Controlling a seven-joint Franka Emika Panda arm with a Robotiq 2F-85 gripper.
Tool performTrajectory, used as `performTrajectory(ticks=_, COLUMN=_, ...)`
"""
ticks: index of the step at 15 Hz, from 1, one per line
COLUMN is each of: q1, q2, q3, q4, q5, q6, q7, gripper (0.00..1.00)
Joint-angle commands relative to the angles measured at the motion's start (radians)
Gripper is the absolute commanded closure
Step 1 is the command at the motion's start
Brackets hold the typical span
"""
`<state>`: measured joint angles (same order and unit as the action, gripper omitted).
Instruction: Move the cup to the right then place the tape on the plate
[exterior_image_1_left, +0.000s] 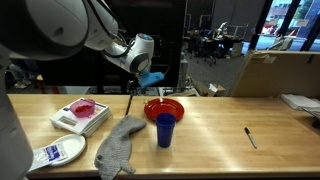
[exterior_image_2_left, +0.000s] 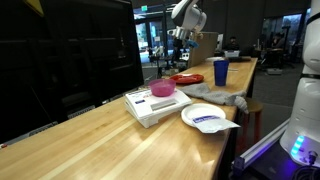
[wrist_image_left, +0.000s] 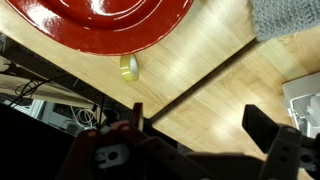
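Red plate, tape just beside its rim, gripper spread wide, empty

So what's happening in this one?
The robot arm holds nothing. Its gripper is open and hovers above the table near the small tape roll. The tape roll lies on the wood just outside the rim of the red plate, not yet on it. The blue cup stands upright beside the plate, ungripped.
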<state>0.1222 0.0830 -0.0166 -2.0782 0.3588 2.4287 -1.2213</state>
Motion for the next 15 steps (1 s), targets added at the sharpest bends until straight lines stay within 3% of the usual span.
performTrajectory(ticks=1, q1=-0.057, q2=0.063, q3=0.052, q4=0.082, q5=0.01, q6=-0.055, q7=-0.091, gripper=0.0)
performTrajectory(ticks=15, q1=-0.127, q2=0.259, q3=0.123, q4=0.3, q5=-0.039, q6=-0.149, q7=-0.154, gripper=0.0)
